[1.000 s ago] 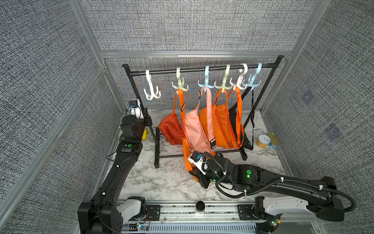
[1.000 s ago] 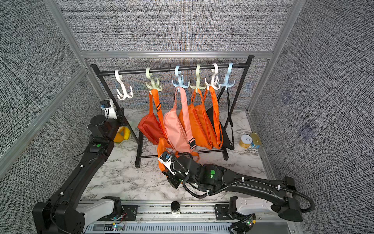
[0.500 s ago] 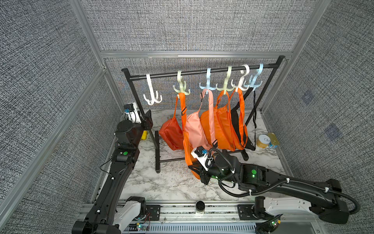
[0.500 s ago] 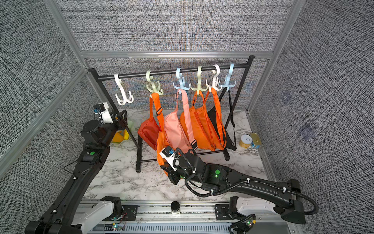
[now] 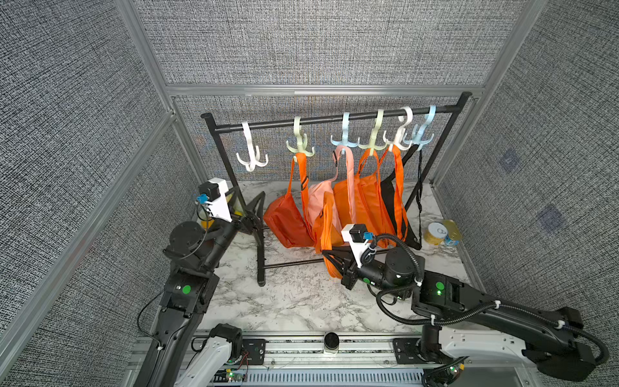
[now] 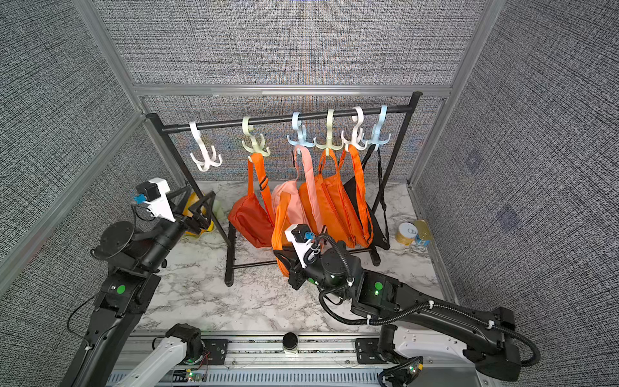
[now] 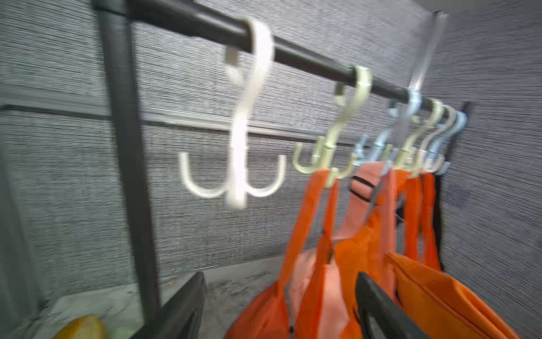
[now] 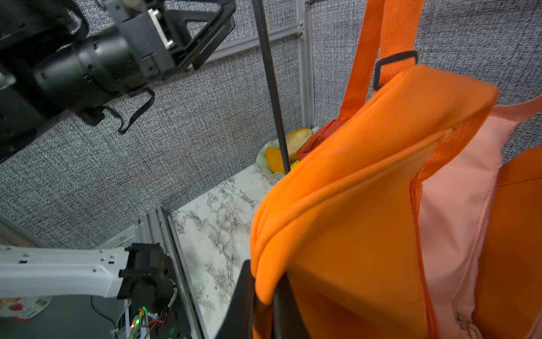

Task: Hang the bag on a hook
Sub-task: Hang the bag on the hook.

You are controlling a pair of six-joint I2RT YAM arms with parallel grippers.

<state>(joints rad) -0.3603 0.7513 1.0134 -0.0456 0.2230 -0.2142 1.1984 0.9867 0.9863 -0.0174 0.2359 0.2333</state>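
- The orange bag (image 5: 327,241) sits low in front of the rack, off the tabletop, pinched at its body by the right gripper (image 5: 335,264).
- From the right wrist view, the right gripper's two fingers (image 8: 245,296) are clamped tight on a fold of the bag's orange fabric.
- Its strap (image 6: 282,214) stands up in a loop against the pink bag (image 6: 291,201). In both top views the top of the loop is below the hooks and on none of them.
- Just beside it, an orange sling bag (image 5: 284,221) hangs from the pale green hook (image 5: 300,147), and the pink bag hangs from the blue hook (image 5: 345,139).
- Further along the black rail (image 5: 335,117) hang more orange bags (image 5: 365,201) and a black bag (image 5: 390,197).
- The white hook (image 5: 251,157) at the left end hangs bare.
- The left gripper (image 6: 197,207) is raised near the rack's left leg, below the white hook. Its fingers (image 7: 187,308) are spread apart with nothing between them.
- I cannot tell whether it touches the leg.
- Behind it lie some yellow things (image 8: 296,138) on the marble tabletop (image 5: 284,301).
- Two cans (image 5: 442,233) stand at the far right corner.
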